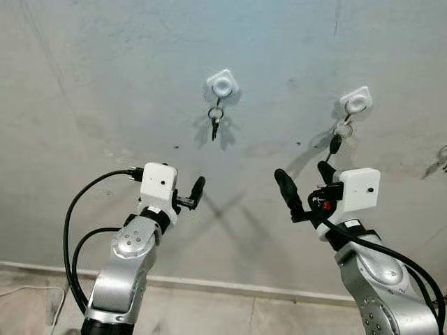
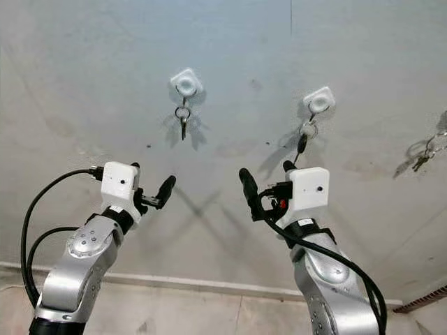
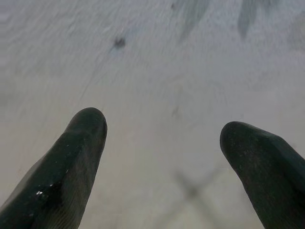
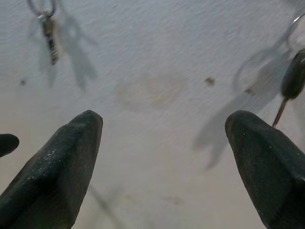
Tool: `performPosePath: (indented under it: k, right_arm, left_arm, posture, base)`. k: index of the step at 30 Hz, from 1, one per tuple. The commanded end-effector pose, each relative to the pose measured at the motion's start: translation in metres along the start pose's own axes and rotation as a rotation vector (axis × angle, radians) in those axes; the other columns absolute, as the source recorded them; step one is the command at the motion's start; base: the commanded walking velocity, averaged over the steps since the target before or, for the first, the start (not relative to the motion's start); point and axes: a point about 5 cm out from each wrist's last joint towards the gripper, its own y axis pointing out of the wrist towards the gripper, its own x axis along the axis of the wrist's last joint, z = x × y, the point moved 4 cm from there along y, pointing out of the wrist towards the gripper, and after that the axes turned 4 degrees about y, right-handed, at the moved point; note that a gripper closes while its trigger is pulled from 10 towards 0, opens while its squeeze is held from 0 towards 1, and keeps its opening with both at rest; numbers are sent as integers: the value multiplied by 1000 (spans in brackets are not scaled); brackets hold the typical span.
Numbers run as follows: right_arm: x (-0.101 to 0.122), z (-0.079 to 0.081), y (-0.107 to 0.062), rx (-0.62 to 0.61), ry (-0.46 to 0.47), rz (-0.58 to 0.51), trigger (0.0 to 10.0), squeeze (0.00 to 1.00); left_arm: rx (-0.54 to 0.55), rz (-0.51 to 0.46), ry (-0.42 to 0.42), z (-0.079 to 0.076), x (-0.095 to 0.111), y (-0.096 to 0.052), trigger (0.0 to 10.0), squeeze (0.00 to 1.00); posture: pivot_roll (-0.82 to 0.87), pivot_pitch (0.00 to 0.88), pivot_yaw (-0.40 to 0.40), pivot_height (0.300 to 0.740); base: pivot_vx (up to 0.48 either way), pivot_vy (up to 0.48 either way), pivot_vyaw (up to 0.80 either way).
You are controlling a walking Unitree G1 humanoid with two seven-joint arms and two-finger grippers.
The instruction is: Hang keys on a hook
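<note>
Two white hooks are fixed to the grey wall. From the left hook [image 1: 222,85] hangs a small key on a ring [image 1: 215,120]. The right hook [image 1: 357,103] carries a ring with a black-headed key [image 1: 335,143]. My right gripper [image 1: 305,180] stands open and empty just below and left of that black-headed key [image 4: 293,76], close to the wall. My left gripper [image 3: 162,143] is open and empty too, raised toward bare wall well below and left of the left hook.
Another bunch of keys [image 2: 422,153] hangs on the wall at the far right. A skirting strip [image 1: 209,285] runs along the wall's base above the tiled floor. Black cables [image 1: 70,230] loop beside my left arm.
</note>
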Motion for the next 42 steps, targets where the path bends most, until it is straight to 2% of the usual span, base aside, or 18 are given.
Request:
performPosePath:
  k: [1,42]
  right_arm:
    - [2,-3,0,-11,4,-1,10000,0]
    - [0,-15,5,-84,47,-20,10000,0]
  left_arm:
    - [-4,6,-2,-1,0,0,10000,0]
    - [-40,5,-1,-6,2,2,10000,0]
  posture:
    - [95,13,-60,740]
    - [104,0,-42,740]
  base:
    - [-289,0,0]
    - [-288,0,0]
